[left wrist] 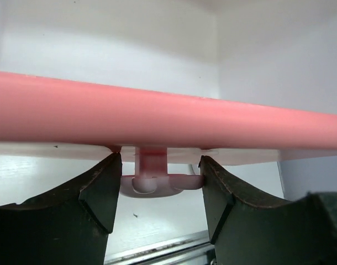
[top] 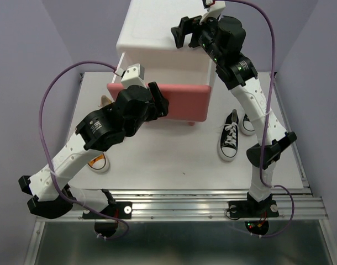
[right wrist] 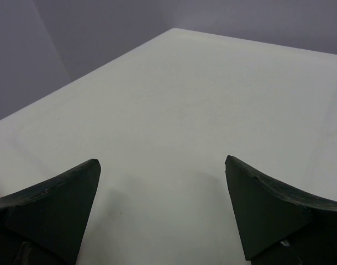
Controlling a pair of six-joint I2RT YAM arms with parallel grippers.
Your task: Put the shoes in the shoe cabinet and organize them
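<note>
The white shoe cabinet (top: pixel 157 33) stands at the back, its deeper pink drawer (top: pixel 185 99) pulled out. My left gripper (top: pixel 162 102) is at the drawer front. In the left wrist view it (left wrist: pixel 160 187) is shut on the bunny knob (left wrist: pixel 157 183) below the pink rim (left wrist: pixel 157 116), and the drawer inside looks white and bare. My right gripper (top: pixel 179 33) hovers open and empty over the cabinet top (right wrist: pixel 185 99). Two black sneakers (top: pixel 229 141) (top: pixel 247 124) lie right of the drawer. One orange sneaker (top: pixel 98 162) shows partly under my left arm. Another shoe's pale edge (top: pixel 104 102) peeks out left of the drawer.
Purple walls close in on the left, right and back. A purple cable (top: pixel 63 77) loops over the left side, another over the right arm. A metal rail (top: pixel 174 204) runs along the table's near edge (left wrist: pixel 157 245).
</note>
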